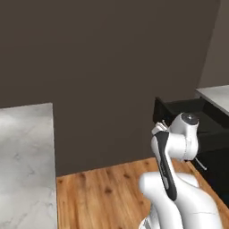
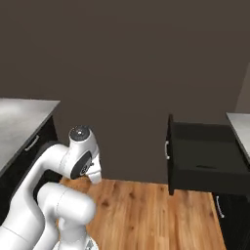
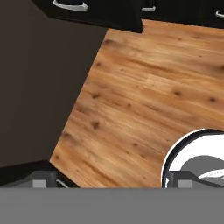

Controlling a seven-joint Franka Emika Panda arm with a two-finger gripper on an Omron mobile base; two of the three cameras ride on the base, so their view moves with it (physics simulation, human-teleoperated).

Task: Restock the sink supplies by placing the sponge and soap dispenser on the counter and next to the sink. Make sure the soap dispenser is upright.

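The sponge, the soap dispenser and the sink are out of view. A slab of the marbled counter lies at the left, and another corner of counter sits at the far right. My arm is folded low over the wooden floor. In the hand view my gripper points down at the floor, open, its two fingertips far apart with nothing between them.
A black drawer stands pulled out at the right, below the right counter; its dark inside shows nothing I can make out. A dark wall closes the back. Wooden floor lies between the two cabinet runs.
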